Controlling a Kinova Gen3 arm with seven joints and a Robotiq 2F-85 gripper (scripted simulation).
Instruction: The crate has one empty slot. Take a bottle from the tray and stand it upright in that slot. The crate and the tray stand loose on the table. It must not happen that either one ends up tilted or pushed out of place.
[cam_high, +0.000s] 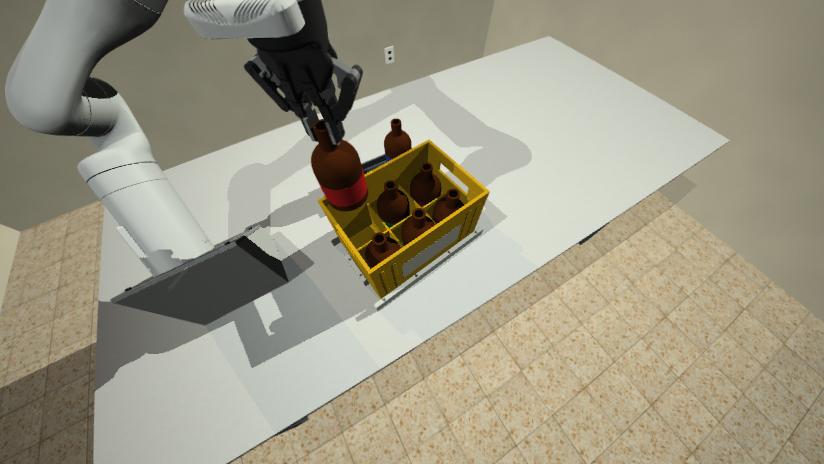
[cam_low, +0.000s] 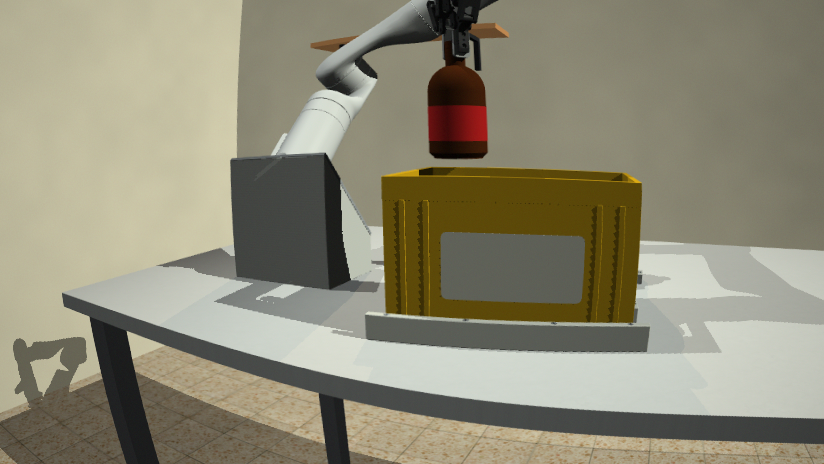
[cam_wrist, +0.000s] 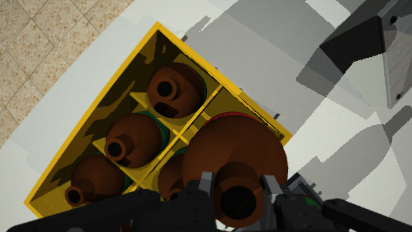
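- The bench (cam_high: 576, 115) lies well below the fingers and carries the crate loose, so any sideways knock against a wall may push the whole crate along; the descent should be straight down with no dragging
- The yellow crate (cam_low: 507, 195) stands directly under the fingers, its rim just beneath the bottle's base in the exterior view, with a visible gap between them
- The empty slot (cam_high: 347, 216) is the corner cell on the arm's side of the crate; in the top view the hanging bottle covers most of it, which suggests the lineup is close, though in the wrist view I cannot tell whether the base clears the outer wall and the divider
- The red-labelled bottle (cam_low: 457, 109) hangs upright below the fingers, above the crate and not yet inside it; its body looks nearly as wide as a cell, so I judge that centring before lowering matters most
- Five crated bottles (cam_high: 392, 201) fill the other cells, beside and below the fingers; the nearest one stands next to the target cell, so keep the carried bottle vertical
- Spare bottles wait on the tray behind the crate, beyond the fingers
- The fingers (cam_low: 476, 56) are clenched on the bottle's neck, grasping it just under the mouth; let go only once the base rests on the crate floor
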